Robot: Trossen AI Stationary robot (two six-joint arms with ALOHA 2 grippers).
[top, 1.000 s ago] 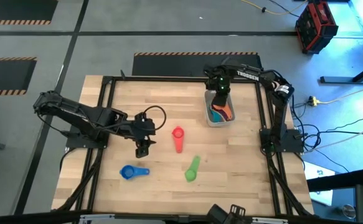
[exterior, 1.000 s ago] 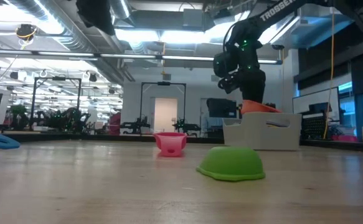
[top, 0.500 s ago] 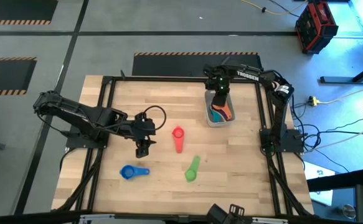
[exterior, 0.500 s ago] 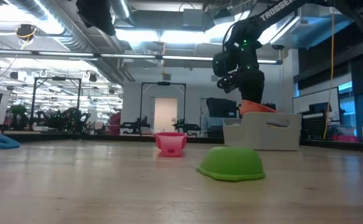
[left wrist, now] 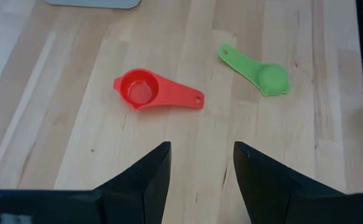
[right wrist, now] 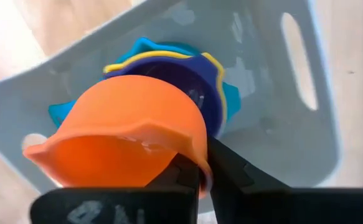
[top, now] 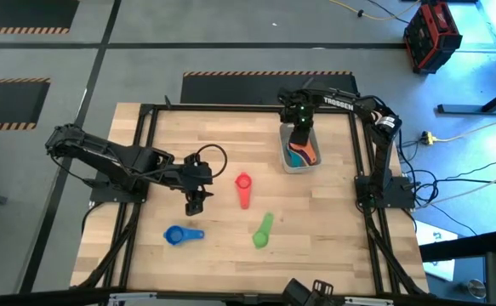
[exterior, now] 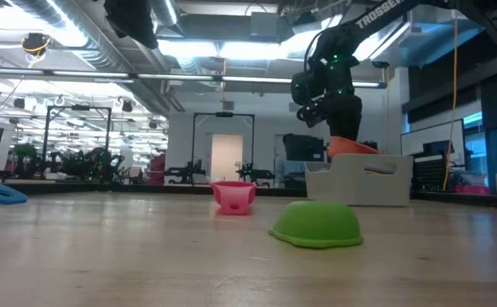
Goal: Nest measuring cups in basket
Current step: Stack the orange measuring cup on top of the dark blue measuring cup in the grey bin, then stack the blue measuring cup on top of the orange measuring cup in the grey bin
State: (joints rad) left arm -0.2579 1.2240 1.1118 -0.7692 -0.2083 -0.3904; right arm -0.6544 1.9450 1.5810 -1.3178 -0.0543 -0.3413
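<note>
Taking the basket (top: 297, 158) as the landmark: far to its left, the left gripper (top: 195, 204) hangs over bare table with its fingers (left wrist: 145, 180) apart, holding nothing. The blue cup (top: 179, 235) lies left of the basket and nearer the table's front edge. The red cup (top: 243, 187) lies between the left gripper and the basket, bowl up, and the green cup (top: 262, 232) lies mouth down toward the front edge. Over the basket, the right gripper (top: 299, 136) has its fingers pinched on the rim of the orange cup (right wrist: 122, 140), held tilted above the purple cup (right wrist: 193, 84), yellow cup (right wrist: 216, 61) and teal cup (right wrist: 230, 94) nested inside.
</note>
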